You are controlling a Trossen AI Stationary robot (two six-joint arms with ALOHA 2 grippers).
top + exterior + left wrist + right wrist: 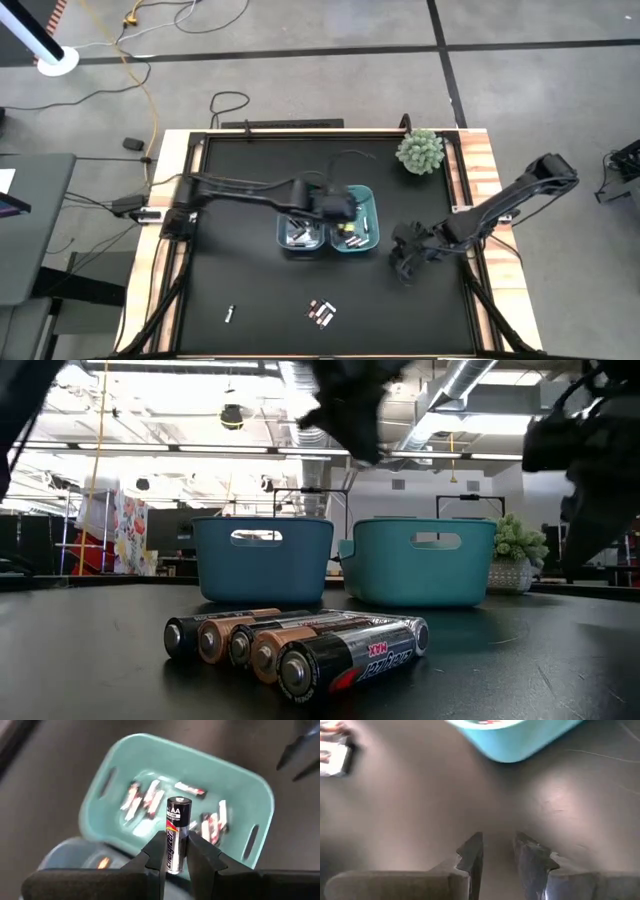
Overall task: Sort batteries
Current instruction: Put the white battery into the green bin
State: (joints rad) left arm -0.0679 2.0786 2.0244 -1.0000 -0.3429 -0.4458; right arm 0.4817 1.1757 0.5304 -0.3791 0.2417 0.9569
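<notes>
Nearest the front edge of the black surface (250,290), at about 6 o'clock, a cluster of batteries (321,312) lies side by side, their black and copper ends facing the low camera. A single stray battery (229,314) lies apart from them, toward 7 o'clock.

Further in, at about 4 o'clock from the middle, the right claw (404,262) hovers low over bare surface, near the teal bin but not touching it. Its fingers (471,855) are spread with nothing between them.

At the centre stand two bins touching side by side: the blue bin (299,232) toward 9 o'clock and the teal bin (358,230) toward 3 o'clock. Both have loose batteries lying in the bottom; the ones in the teal bin (150,797) are scattered at odd angles.

The left claw (337,205) reaches in from 9 o'clock and hangs above the two bins, about where they meet. It is pinching a black AA battery (176,832) by its lower half, the cell standing up between the fingers (202,857) with its top end free. Seen from the wrist, the held cell sits over the teal bin.

Beyond the bins, toward 1 o'clock near the back edge, sits a small green plant (420,150).
</notes>
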